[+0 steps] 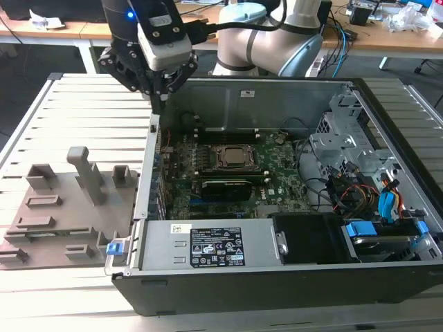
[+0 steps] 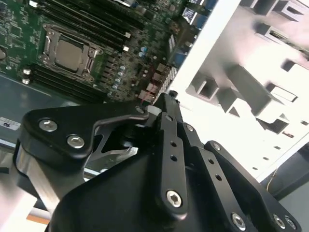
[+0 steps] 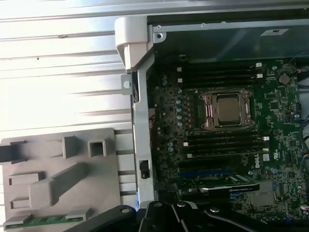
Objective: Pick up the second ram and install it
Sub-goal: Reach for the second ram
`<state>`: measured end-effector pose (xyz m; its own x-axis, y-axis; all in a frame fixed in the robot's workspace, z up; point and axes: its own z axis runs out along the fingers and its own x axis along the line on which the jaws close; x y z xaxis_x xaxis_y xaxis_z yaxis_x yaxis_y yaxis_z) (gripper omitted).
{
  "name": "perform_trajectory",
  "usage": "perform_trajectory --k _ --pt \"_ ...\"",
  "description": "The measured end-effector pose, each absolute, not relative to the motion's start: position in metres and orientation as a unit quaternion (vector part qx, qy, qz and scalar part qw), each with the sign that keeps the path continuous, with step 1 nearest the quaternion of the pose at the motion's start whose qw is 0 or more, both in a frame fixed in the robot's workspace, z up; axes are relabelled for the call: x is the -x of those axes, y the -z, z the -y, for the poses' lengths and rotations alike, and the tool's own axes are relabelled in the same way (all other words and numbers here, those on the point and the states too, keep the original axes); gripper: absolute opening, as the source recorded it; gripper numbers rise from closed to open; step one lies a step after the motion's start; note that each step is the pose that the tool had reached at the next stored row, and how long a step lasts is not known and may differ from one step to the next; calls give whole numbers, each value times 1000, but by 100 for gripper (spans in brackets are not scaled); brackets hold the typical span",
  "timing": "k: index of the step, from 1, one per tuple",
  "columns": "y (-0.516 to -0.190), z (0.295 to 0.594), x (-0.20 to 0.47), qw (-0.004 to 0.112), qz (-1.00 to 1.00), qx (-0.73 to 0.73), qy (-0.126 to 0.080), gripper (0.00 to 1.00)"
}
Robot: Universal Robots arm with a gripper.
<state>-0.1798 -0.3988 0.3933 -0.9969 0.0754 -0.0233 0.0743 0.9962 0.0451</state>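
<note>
In the exterior view's upper left, the gripper (image 1: 160,101) hangs over the open computer case (image 1: 228,97), above the wall on that view's left, with its fingers pressed together. In the first wrist view, the second ram (image 3: 44,220) lies in an edge slot of the grey holder tray (image 1: 69,225). In the exterior view, the tray sits at lower left beside the case.

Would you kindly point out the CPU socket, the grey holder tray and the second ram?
CPU socket (image 3: 227,108), first wrist view, its metal lid.
grey holder tray (image 1: 69,232), exterior view, bare flat base.
second ram (image 3: 46,221), first wrist view, its green edge.
</note>
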Motion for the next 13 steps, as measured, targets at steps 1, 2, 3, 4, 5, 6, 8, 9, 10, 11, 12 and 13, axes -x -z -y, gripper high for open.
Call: perform_trajectory --k 1,2,3,4,5,6,8,9,10,11,12,13 --pt "-393 399 186 12 -999 -37 -22 11" --pt "-393 399 197 13 -999 -37 -22 11" --pt "-393 399 206 12 -999 -37 -22 11" --pt "-393 399 211 13 -999 -37 -22 11" --pt "-393 399 219 13 -999 -37 -22 11" --pt "-393 399 227 12 -999 -37 -22 11" --pt "-393 399 236 13 -999 -37 -22 11" --pt "-393 399 241 13 -999 -37 -22 11" --pt "-393 399 247 13 -999 -37 -22 11" --pt "-393 399 250 13 -999 -37 -22 11" --pt "-393 399 256 13 -999 -37 -22 11" --pt "-393 399 262 13 -999 -37 -22 11"
